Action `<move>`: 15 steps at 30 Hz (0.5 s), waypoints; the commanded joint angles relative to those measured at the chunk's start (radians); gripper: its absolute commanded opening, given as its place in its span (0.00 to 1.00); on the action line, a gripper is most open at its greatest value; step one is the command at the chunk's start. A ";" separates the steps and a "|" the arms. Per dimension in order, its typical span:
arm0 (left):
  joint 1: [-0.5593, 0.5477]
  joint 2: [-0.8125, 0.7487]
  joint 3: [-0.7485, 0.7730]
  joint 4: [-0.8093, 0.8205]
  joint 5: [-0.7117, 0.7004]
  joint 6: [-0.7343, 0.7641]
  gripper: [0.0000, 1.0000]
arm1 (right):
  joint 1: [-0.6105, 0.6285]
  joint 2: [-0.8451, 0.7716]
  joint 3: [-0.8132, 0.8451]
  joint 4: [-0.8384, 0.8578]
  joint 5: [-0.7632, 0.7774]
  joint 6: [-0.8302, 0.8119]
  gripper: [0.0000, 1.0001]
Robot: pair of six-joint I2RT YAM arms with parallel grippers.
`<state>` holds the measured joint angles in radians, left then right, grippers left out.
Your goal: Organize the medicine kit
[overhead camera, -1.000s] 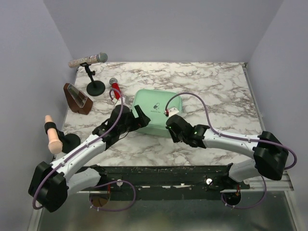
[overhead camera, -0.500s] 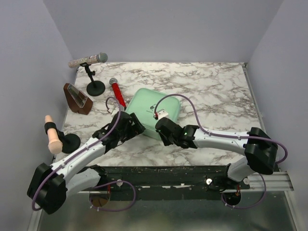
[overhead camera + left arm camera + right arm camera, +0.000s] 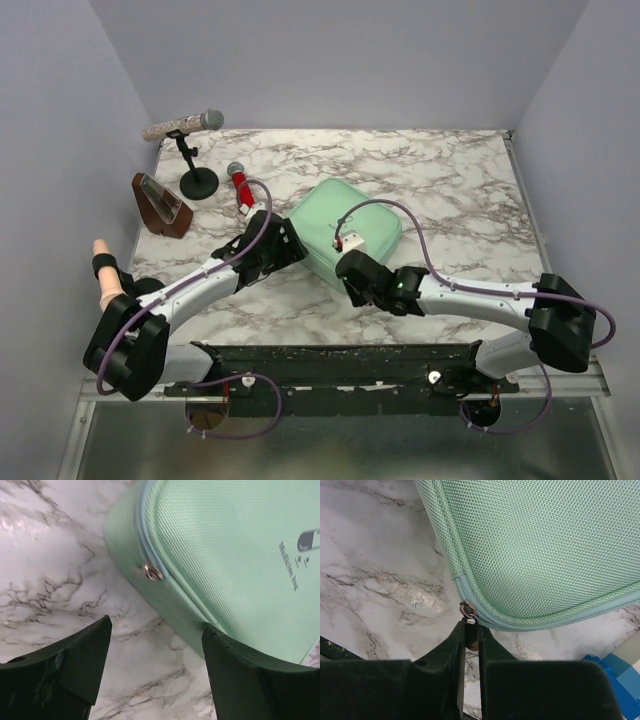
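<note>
The medicine kit (image 3: 352, 222), a mint-green zipped case, lies skewed mid-table. It fills the upper right of the left wrist view (image 3: 225, 550), dark logo at the right edge. My left gripper (image 3: 291, 246) is open at the kit's left side; its fingers (image 3: 156, 626) straddle bare marble beside the case wall, below a metal zipper slider (image 3: 152, 571). My right gripper (image 3: 346, 263) sits at the kit's near corner, shut (image 3: 471, 625) on the zipper pull (image 3: 468, 611) where the zip rounds the kit's (image 3: 535, 545) corner.
A microphone on a black stand (image 3: 185, 126), a red microphone (image 3: 241, 187) and a brown wedge-shaped object (image 3: 160, 203) are at the back left. A peach handle on a black holder (image 3: 106, 281) stands at the left edge. Something blue (image 3: 615, 670) shows under the right wrist.
The kit has turned and slid toward the back right with the right gripper on its zipper pull. My left gripper moved down to the kit's left side, jaws slightly narrower.
</note>
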<state>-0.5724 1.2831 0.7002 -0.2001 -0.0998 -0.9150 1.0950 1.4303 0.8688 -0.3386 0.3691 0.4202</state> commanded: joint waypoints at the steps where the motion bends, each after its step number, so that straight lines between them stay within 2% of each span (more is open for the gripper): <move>1: 0.086 0.038 0.034 0.105 0.004 0.051 0.83 | 0.019 -0.051 -0.062 -0.040 -0.010 0.029 0.01; 4: 0.106 0.097 0.111 0.091 0.032 0.080 0.85 | 0.017 -0.051 -0.070 -0.045 0.002 0.029 0.01; 8: 0.111 0.107 0.188 0.035 0.061 0.074 0.94 | 0.017 -0.034 -0.044 -0.050 0.016 0.011 0.01; 10: 0.097 0.062 0.165 0.037 0.074 0.030 0.99 | 0.017 -0.027 -0.027 -0.051 0.019 0.000 0.01; 15: 0.042 0.015 0.088 0.126 0.087 -0.047 0.99 | 0.017 -0.001 0.004 -0.048 0.025 -0.015 0.01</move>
<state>-0.4889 1.3281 0.8318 -0.1413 -0.0402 -0.8936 1.0988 1.4017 0.8391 -0.3447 0.3847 0.4217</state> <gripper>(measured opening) 0.988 0.186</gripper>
